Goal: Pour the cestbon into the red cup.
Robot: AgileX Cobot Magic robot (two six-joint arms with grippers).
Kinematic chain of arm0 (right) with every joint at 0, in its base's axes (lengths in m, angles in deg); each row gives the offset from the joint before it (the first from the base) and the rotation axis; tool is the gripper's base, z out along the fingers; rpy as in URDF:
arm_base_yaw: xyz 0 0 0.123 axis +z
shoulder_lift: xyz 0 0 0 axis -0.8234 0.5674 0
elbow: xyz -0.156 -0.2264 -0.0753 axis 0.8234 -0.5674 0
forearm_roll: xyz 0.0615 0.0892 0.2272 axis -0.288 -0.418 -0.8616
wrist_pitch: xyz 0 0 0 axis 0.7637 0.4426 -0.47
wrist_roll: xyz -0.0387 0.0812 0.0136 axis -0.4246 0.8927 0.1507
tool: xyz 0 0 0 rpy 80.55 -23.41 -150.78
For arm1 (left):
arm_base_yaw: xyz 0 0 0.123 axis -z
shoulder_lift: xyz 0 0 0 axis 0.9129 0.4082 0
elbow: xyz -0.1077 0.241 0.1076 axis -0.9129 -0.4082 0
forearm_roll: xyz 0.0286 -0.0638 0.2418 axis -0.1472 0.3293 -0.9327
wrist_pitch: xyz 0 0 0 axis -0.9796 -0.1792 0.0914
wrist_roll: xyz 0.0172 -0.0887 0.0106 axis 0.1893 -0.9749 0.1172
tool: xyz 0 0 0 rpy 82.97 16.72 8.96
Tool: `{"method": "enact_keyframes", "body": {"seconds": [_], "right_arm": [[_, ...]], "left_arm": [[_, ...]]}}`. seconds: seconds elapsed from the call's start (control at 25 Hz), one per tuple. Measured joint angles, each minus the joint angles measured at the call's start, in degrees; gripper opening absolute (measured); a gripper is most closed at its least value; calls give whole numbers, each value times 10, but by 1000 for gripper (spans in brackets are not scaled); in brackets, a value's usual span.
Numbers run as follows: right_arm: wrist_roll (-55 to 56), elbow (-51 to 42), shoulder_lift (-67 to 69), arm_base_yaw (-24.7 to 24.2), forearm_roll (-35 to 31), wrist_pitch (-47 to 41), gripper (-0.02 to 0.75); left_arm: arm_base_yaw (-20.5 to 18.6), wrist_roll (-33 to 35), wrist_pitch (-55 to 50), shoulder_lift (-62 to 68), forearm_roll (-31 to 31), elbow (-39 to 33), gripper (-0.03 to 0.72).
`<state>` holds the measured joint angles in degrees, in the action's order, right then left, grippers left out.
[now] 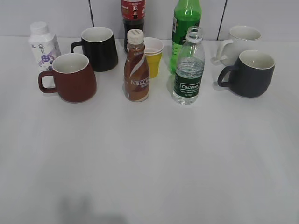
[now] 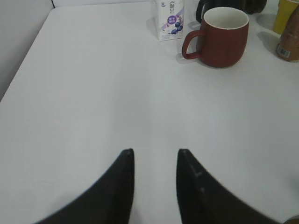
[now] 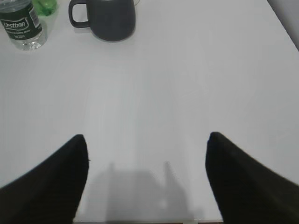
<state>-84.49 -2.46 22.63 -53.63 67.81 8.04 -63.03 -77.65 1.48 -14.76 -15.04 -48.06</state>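
The cestbon (image 1: pixel 188 70), a small clear bottle with a dark green label and no cap, stands upright right of centre; its lower part shows at the top left of the right wrist view (image 3: pixel 21 25). The red cup (image 1: pixel 70 77) stands upright at the left with its handle to the left; it also shows in the left wrist view (image 2: pixel 222 30). My left gripper (image 2: pixel 154 151) is open and empty over bare table, well short of the cup. My right gripper (image 3: pixel 146 136) is wide open and empty near the front edge. Neither gripper shows in the exterior view.
A brown Nescafe bottle (image 1: pixel 136 69), yellow paper cup (image 1: pixel 153 57), black mug (image 1: pixel 98 48), green soda bottle (image 1: pixel 185 28), dark cola bottle (image 1: pixel 132 16), white milk bottle (image 1: pixel 43 44), white mug (image 1: pixel 240 42) and dark grey mug (image 1: pixel 251 73) crowd the back of the white table (image 1: pixel 149 158).
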Motion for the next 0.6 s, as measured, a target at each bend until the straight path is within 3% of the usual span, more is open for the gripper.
{"method": "enact_keyframes", "body": {"seconds": [0.6], "right_arm": [[0, 0, 0, 0, 0, 0, 587]], "left_arm": [[0, 0, 0, 0, 0, 0, 236]]}}
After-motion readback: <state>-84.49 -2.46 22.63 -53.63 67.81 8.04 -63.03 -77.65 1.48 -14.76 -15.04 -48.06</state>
